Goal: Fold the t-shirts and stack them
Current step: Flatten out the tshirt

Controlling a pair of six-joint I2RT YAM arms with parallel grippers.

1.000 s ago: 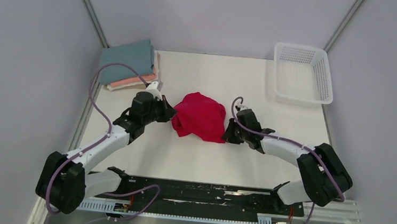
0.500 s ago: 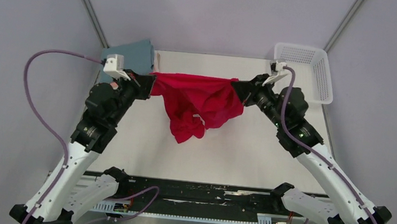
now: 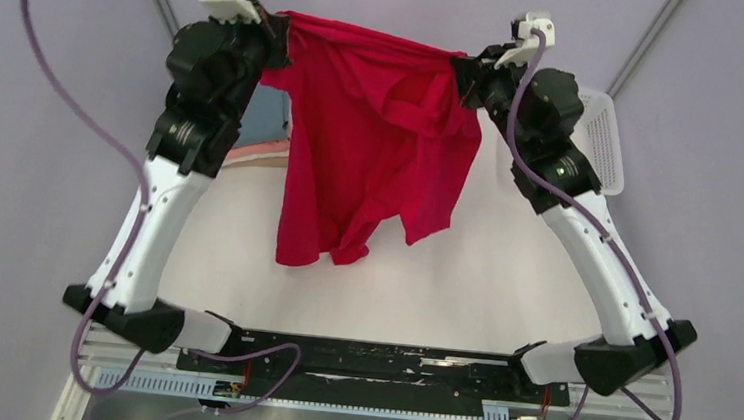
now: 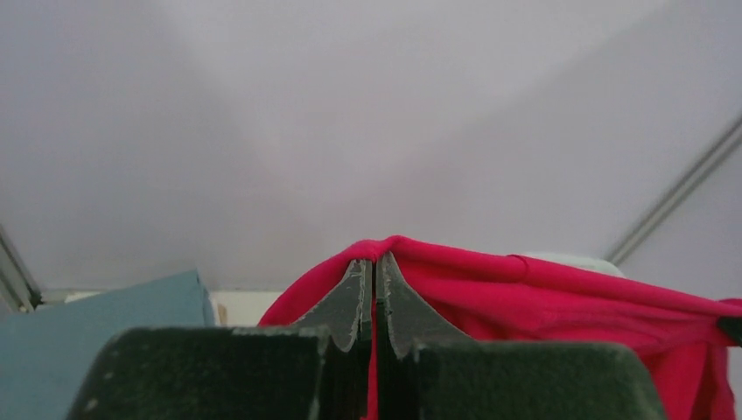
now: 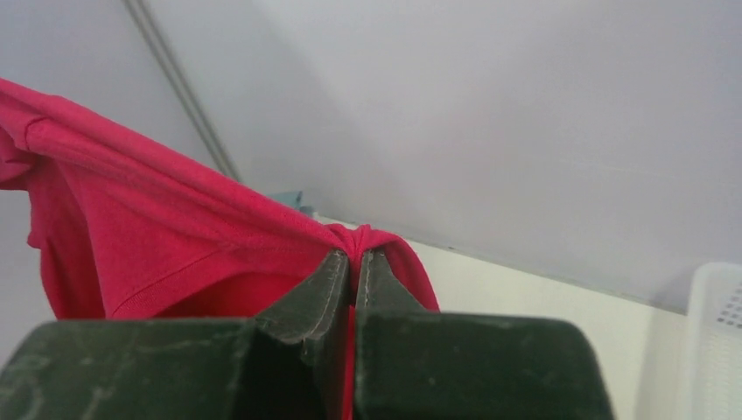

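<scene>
Top external view: red t-shirt (image 3: 352, 158) hangs high above worktop (image 3: 503, 276), top edge stretched between left pincer (image 3: 281, 37) and right pincer (image 3: 462, 75), both pinching cloth. Risk: thin corner grips may slip under tension; twisted lower half may land bunched.

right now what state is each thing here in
red t-shirt: unfolded, hanging bunched between both grippers
left gripper: shut on one top corner of the red t-shirt
right gripper: shut on the other top corner
teal t-shirt: folded, lying flat
basket: upright, contents out of view
</scene>
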